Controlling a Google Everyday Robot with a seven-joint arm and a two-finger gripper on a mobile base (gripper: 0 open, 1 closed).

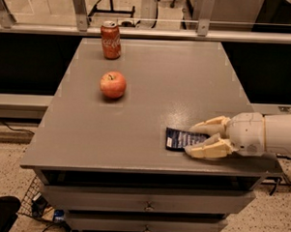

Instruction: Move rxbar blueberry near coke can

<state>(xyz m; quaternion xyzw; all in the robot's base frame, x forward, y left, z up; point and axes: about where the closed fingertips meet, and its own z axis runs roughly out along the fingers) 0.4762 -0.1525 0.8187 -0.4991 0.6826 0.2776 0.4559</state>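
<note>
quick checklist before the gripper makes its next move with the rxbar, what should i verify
1. gripper is at the right end of the rxbar blueberry: ok
2. Bar held firmly enough to lift: cannot tell
3. coke can stands upright at the far left: ok
4. Bare table right of the can for set-down: ok
5. Route clear of the apple: probably ok, though it lies close to the left of the line
</note>
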